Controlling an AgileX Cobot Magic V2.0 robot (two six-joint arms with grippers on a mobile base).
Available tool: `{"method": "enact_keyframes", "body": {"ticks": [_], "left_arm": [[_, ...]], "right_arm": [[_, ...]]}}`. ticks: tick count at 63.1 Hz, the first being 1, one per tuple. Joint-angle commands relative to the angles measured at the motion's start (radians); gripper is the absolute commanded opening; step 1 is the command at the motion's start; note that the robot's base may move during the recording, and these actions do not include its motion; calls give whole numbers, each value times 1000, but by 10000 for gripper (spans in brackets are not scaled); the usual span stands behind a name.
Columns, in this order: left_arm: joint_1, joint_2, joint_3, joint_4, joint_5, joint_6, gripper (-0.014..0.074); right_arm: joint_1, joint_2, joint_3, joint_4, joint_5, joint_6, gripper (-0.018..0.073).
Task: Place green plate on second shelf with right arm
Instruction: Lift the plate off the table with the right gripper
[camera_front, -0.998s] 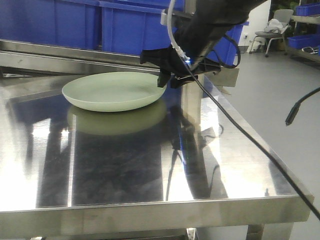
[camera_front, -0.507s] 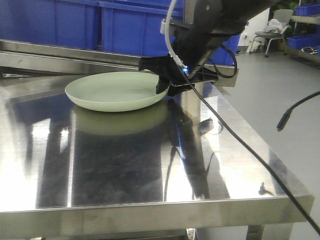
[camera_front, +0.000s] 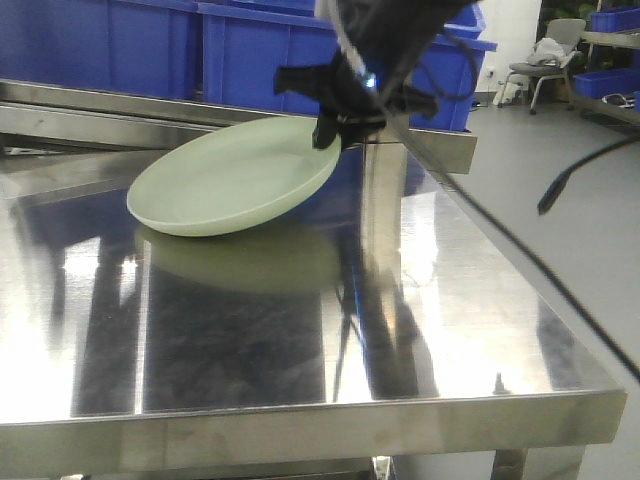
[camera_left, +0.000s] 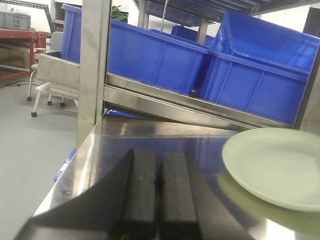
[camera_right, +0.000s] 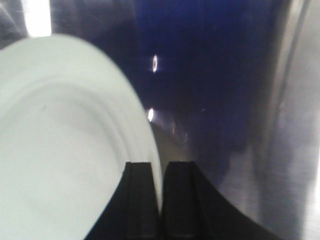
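The green plate (camera_front: 235, 178) sits over the far half of the steel worktop (camera_front: 250, 340), tilted, with its right-hand side higher than its left. The right claw (camera_front: 338, 125) grips it at that upper right rim. In the right wrist view the two black fingers (camera_right: 137, 200) stand narrowly apart with the pale rim of the plate pinched edge-on between them, and the hollow of the plate spreads away to the left of the claw. The low left edge of the plate is close above its own reflection in the steel, and I cannot tell whether it touches the surface or hangs just clear of it. The right arm (camera_front: 400, 30) comes down from the top of the front view, with a black cable (camera_front: 480, 215) trailing from it across the right side of the worktop. A second loose cable end (camera_front: 548, 200) hangs in the air beyond the right edge. The left claw (camera_left: 160, 180) is low over the left part of the worktop, its two black pads drawn together with only a thin dark seam between them and nothing held. From its view the plate lies well apart to the right. Behind the worktop runs a slanted steel shelf rail (camera_front: 150, 105) carrying blue plastic bins (camera_front: 250, 50). An upright steel post (camera_left: 95, 70) stands at the left rear corner. A grey chair (camera_front: 545, 60) stands on the floor in the far right background.
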Motion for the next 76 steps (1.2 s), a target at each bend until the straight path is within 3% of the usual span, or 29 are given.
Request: {"method": "enact_keyframes", "body": {"ticks": [1, 24, 32, 51, 63, 76], "left_arm": [[-2, -18, 41, -6, -79, -3, 130], [-2, -18, 41, -6, -79, -3, 130], [-2, -18, 41, -6, -79, -3, 130], [-2, -18, 41, -6, -79, -3, 130], [-2, -18, 41, -6, -79, -3, 130], [-2, -18, 41, -6, -79, -3, 130]], "right_arm": [[-4, -148, -50, -54, -42, -2, 57], [-4, -444, -12, -116, -26, -1, 57], [-6, -576, 96, -205, -41, 29, 57], [-6, -913, 484, -472, -163, 287, 57], [-6, -1132, 695, -705, -91, 498, 57], [-6, -1413, 919, -745, -78, 551, 57]]}}
